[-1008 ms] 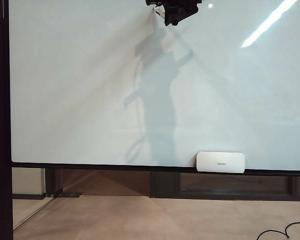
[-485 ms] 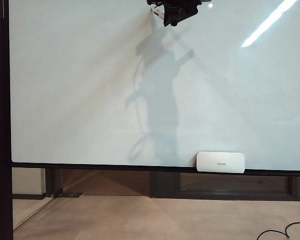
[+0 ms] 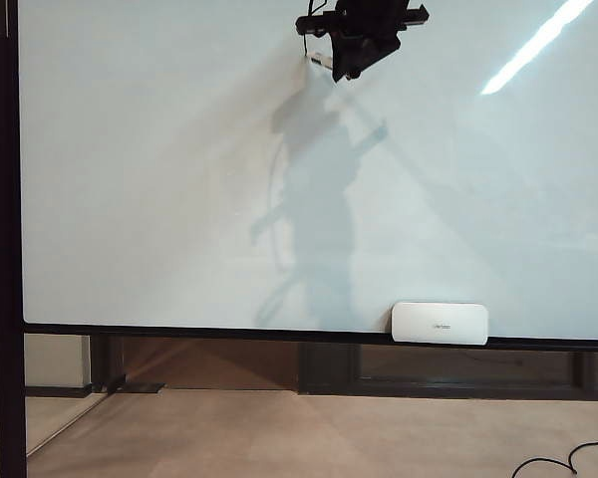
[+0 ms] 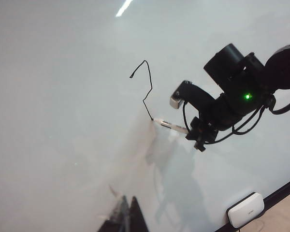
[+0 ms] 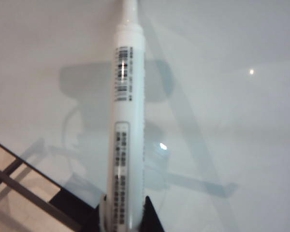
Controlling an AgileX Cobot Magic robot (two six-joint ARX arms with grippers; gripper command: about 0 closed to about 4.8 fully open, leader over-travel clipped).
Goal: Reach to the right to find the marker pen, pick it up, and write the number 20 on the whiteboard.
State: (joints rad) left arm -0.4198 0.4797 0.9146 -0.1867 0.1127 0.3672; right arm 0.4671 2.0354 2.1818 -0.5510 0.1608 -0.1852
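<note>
The whiteboard (image 3: 159,179) fills the exterior view. High at its top middle, my right gripper (image 3: 339,60) is shut on the white marker pen (image 3: 320,58). In the left wrist view the marker pen (image 4: 170,125) sticks out of the right gripper (image 4: 191,130), with its tip against the board. A thin black angular stroke (image 4: 148,79) ends at that tip. The right wrist view shows the barcoded pen (image 5: 128,121) clamped in the right gripper (image 5: 126,215). My left gripper (image 4: 127,209) hangs off the board, fingertips together and empty.
A small white rounded block (image 3: 440,323) rests on the board's lower black frame (image 3: 179,329). The black stand post (image 3: 5,249) rises at the left. A black cable (image 3: 568,460) lies on the floor at the lower right.
My right gripper with the pen has come down a little and slightly right along the board. The left arm has not moved.
</note>
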